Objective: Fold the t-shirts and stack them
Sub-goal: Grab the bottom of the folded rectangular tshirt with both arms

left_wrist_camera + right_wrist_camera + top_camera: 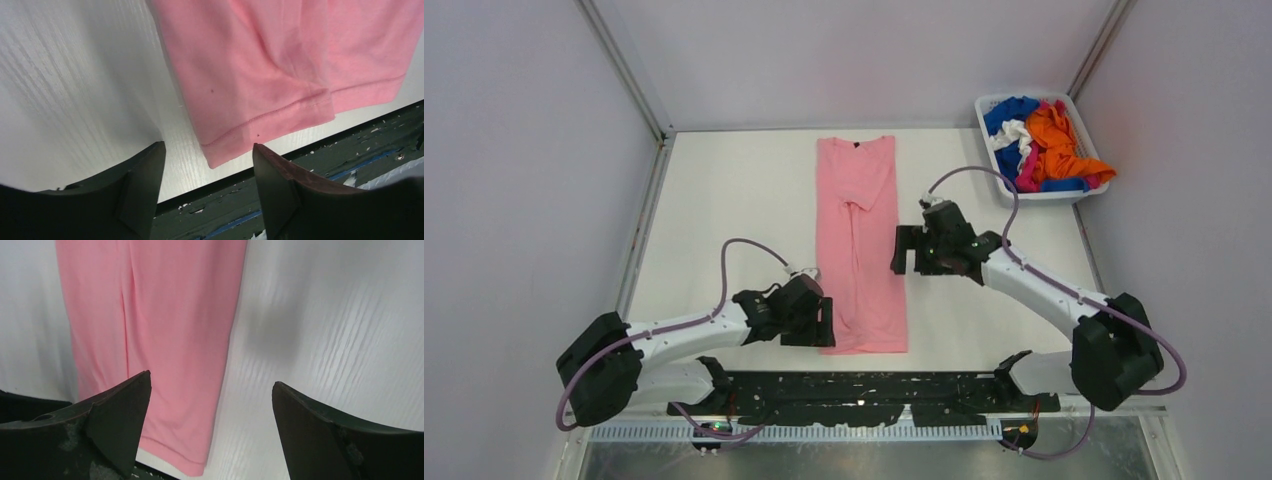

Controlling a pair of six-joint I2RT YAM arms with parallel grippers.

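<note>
White tabletop (724, 200), pale lilac walls (524, 150), pink t-shirt (857, 250) folded lengthwise, left gripper (207, 147) and right gripper (211, 379) both released.

Light pink t-shirt (860, 240): soft matt cloth, stitched hem. Table (724, 200): white, matt, finely streaked. Basket (1049, 197), far right: white plastic. Near-edge base plate (854, 395): black, paint chipped. Right gripper (211, 379) fingers (115, 420): dark, matt, scuffed.
</note>
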